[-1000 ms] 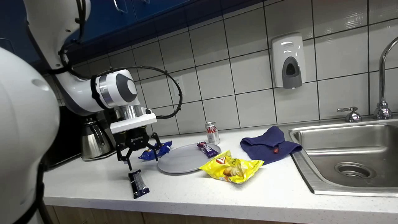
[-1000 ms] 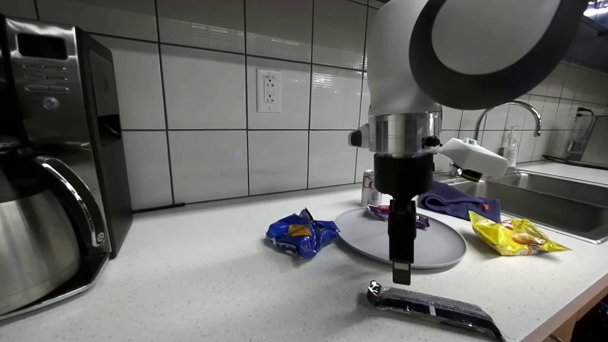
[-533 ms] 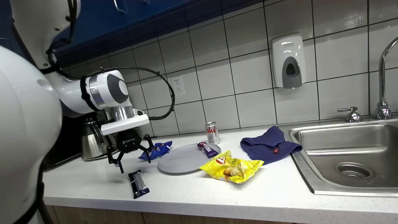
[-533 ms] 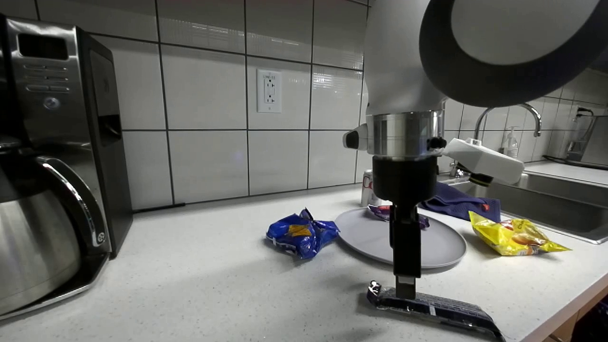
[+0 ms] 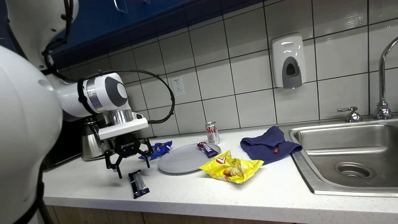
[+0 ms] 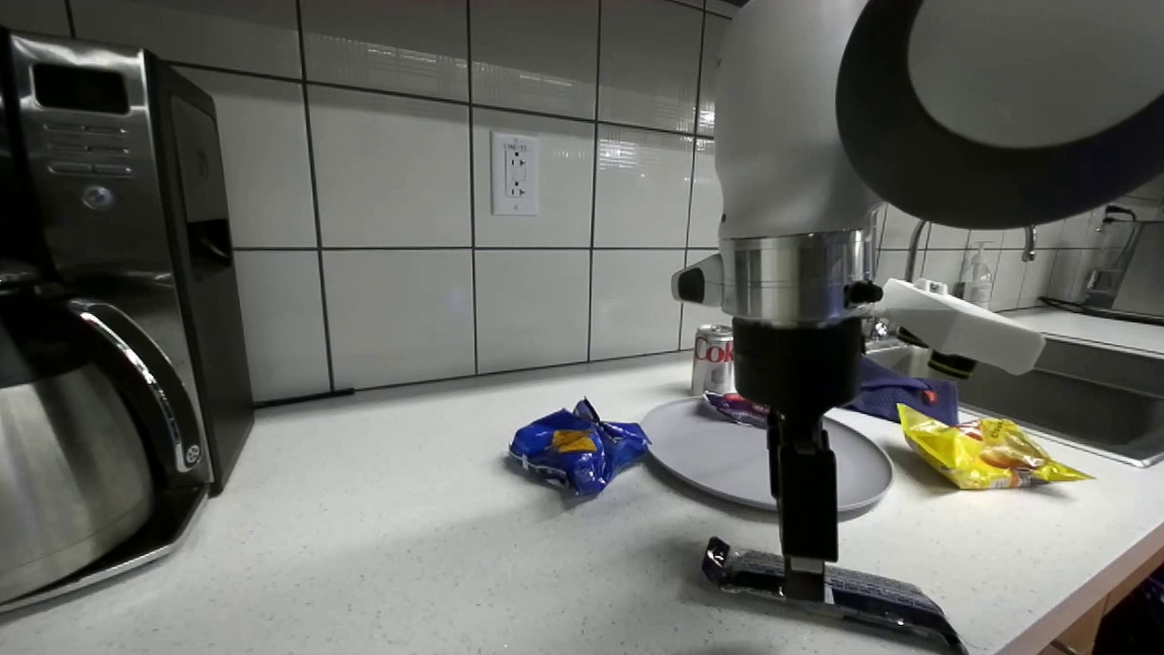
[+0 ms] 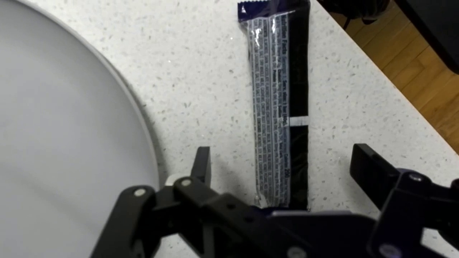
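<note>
Your arm pretty much owned the left side in an exterior view; your gripper pointed down, lower left, fingers spread wide.

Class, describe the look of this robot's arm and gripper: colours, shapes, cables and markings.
The arm is smooth, rounded and white, with dark grey joint trim and a silver metal collar. A black cable loops along it, strapped with black bands. The gripper is black, with two angular, jointed fingers and small pale lettering, apparently ROBOTIQ.
</note>
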Robot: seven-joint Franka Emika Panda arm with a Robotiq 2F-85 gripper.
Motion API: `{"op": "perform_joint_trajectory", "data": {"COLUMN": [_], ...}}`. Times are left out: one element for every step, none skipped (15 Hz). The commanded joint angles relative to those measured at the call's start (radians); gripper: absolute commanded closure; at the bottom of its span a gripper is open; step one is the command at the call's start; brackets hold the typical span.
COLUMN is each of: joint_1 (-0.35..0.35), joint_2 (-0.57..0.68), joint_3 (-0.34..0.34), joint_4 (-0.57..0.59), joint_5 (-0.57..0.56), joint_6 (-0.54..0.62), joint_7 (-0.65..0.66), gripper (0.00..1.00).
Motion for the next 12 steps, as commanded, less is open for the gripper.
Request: {"op": "perform_joint_trajectory", "data": {"joint_1": [-0.005,-0.006,-0.007,-0.007,-0.008,-0.011,-0.012,-0.013,-0.014,-0.016,-0.017,-0.018], "joint_2": [-0.018,-0.012,-0.01,-0.009,-0.007,-0.004,-0.001,0.001,0.003,0.009,0.013,0.019], "joint_3": [0.0,-0.002,-0.003,-0.004,-0.006,-0.009,-0.013,-0.016,-0.019,-0.022,-0.025,-0.027], "joint_4": [-0.029,-0.03,-0.032,-0.035,-0.038,-0.042,-0.045,-0.048,-0.051,-0.052,-0.054,-0.054], "joint_5": [0.013,0.011,-0.003,0.005,-0.001,-0.002,-0.004,-0.003,-0.008,-0.009,-0.012,-0.009], "joint_6": [0.03,0.033,0.03,0.034,0.036,0.045,0.051,0.06,0.067,0.075,0.081,0.089], "joint_7": [0.011,0.012,0.025,0.021,0.027,0.028,0.033,0.033,0.037,0.038,0.04,0.038], "gripper": [0.0,0.0,0.0,0.0,0.0,0.0,0.0,0.0,0.0,0.0,0.0,0.0]}}
